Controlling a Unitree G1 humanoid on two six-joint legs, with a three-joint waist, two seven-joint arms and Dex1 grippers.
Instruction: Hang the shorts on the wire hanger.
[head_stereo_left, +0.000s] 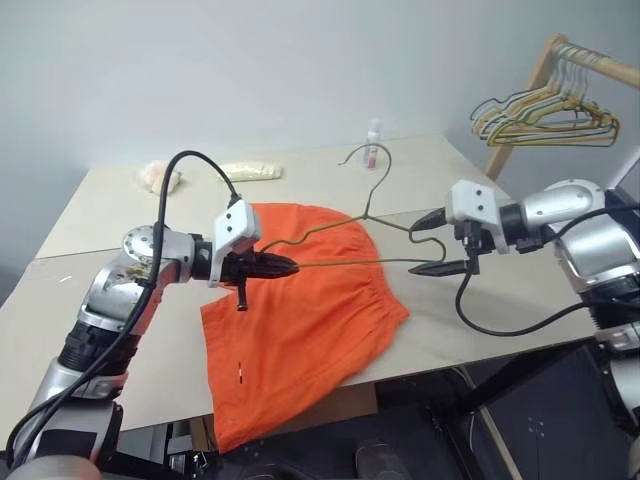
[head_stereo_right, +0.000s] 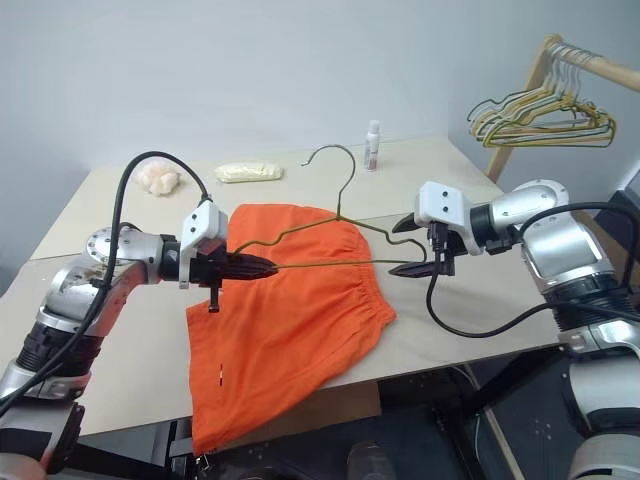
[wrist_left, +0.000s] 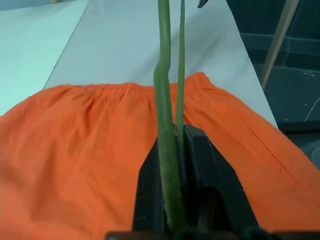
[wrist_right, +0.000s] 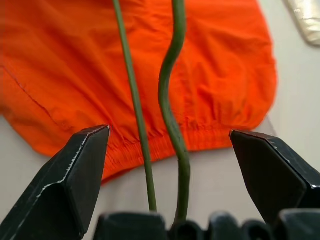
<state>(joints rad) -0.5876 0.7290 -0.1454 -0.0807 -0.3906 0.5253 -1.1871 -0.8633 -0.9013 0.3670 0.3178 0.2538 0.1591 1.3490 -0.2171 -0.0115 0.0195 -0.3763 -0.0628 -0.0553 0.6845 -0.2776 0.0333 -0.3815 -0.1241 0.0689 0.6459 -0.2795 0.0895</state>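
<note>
The orange shorts (head_stereo_left: 300, 320) lie flat on the table (head_stereo_left: 100, 300), with one leg hanging over its front edge. Just above them the wire hanger (head_stereo_left: 350, 263) is held nearly level, its hook pointing toward the back of the table. My left gripper (head_stereo_left: 285, 266) is shut on the hanger's left corner, and the left wrist view shows one wire pinched between its fingers, the other passing over them. At the hanger's right corner my right gripper (head_stereo_left: 412, 248) stands open. Its fingers (wrist_right: 75, 170) straddle both wires (wrist_right: 172, 100) without touching them, above the waistband (wrist_right: 200, 135).
A wooden rack with a bunch of coloured hangers (head_stereo_left: 545, 115) stands at the far right. A small bottle (head_stereo_left: 373, 143) and two pale bundles (head_stereo_left: 250, 171) (head_stereo_left: 160, 177) sit along the table's back. The table's front edge runs under the lower part of the shorts.
</note>
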